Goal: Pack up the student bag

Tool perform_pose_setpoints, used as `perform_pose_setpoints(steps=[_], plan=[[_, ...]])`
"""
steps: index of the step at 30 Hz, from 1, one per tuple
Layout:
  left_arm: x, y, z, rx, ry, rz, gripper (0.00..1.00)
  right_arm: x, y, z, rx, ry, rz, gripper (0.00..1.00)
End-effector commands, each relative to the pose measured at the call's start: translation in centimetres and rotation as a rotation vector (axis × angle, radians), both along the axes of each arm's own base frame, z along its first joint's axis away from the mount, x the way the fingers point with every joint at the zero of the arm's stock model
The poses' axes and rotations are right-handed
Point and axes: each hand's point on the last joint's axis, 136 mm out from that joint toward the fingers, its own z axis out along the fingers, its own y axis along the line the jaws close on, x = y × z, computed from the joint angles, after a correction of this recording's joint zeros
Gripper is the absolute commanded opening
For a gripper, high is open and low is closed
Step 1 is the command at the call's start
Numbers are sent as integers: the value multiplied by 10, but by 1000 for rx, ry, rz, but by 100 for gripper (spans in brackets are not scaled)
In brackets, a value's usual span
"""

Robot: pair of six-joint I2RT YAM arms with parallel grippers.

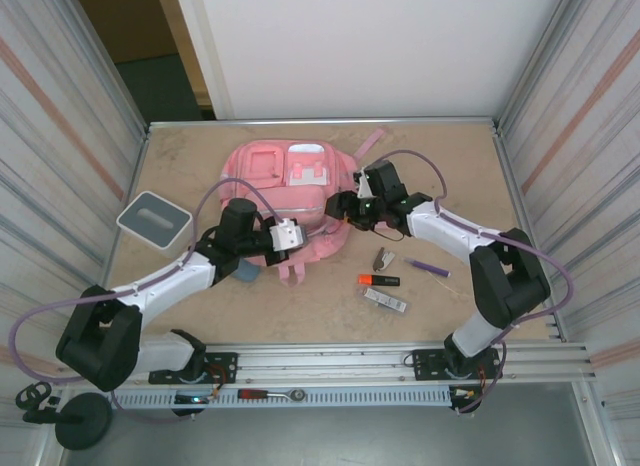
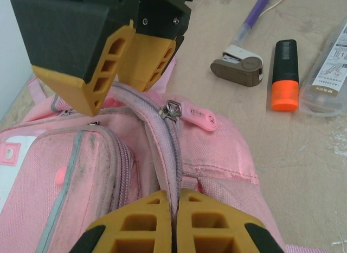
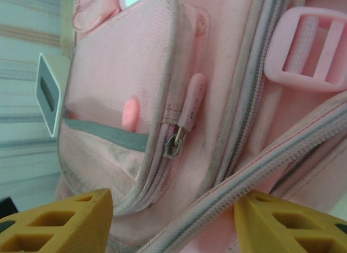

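- The bag (image 1: 290,176) lies flat in the middle of the table (image 1: 460,166), with its pockets facing up. The main zip looks partly open where I can see it, so I think opening it further is the job right now.
- The cloth could slip. The left gripper (image 2: 174,196) only has a thin bit of the zip edge, and a hard tug from the other side may pull it free.
- The bag is soft and light. If the hold is lost, the whole bag may slide or lift up and the zip would not open further.
- The right gripper (image 3: 173,201) could miss. The zip pull (image 2: 198,116) is small and lies off to one side of it (it is a little pink tab), so the jaws may close on plain cloth.
- The two grippers are very near each other over the same edge. They could bump if one moves fast.
- The stapler (image 2: 238,65), marker (image 2: 284,76) and pen (image 2: 255,14) lie on the table near the bag. A wide swing of the right arm could knock them away.
- The left gripper's fingers are pressed together, and the bag's zip edge runs in between them, so it looks pinched on the bag.
- The right gripper's fingers stand apart, one on each side of the zip band. It holds nothing, and I cannot tell if the tips touch the cloth.
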Motion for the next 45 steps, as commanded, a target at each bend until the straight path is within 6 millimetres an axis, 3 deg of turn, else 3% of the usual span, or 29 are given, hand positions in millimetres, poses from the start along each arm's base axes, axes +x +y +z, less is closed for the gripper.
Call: perform_pose_setpoints(steps=[1,5,7,8,11,15,20,27,33,35,38,41,43,45], plan=[[10,-12,34,-40,-116,-17,0,5,1,-12,-5,26,-49,51],[4,-15,26,-26,-82,-33,0,11,-11,-13,-41,-14,-95,21],[1,-16,20,-24,-38,-38,9,13,-18,-14,-60,-31,-113,14],[1,-15,20,-22,-15,-29,19,12,-21,-17,-69,-30,-114,11],[6,-10,32,-73,47,11,44,7,-26,-26,-79,-25,-114,7],[17,-6,41,-110,101,46,56,1,-23,-36,-56,-19,-99,5],[33,-6,-4,93,136,88,65,-4,-23,-43,-41,-14,-90,4],[53,-1,-40,315,91,143,70,-10,-24,-50,-45,-7,-76,4],[65,7,-61,424,70,174,63,-14,-26,-56,-56,-5,-57,5],[69,9,-69,453,60,176,54,-14,-25,-53,-55,-14,-41,7],[75,11,-72,479,50,193,31,-18,-26,-46,-68,-49,-1,11],[77,4,-52,404,43,188,9,-25,-32,-36,-119,-113,45,18],[72,-3,-18,240,47,165,0,-34,-39,-27,-185,-189,91,26],[64,-6,25,26,50,122,0,-45,-40,-17,-245,-292,153,34]])
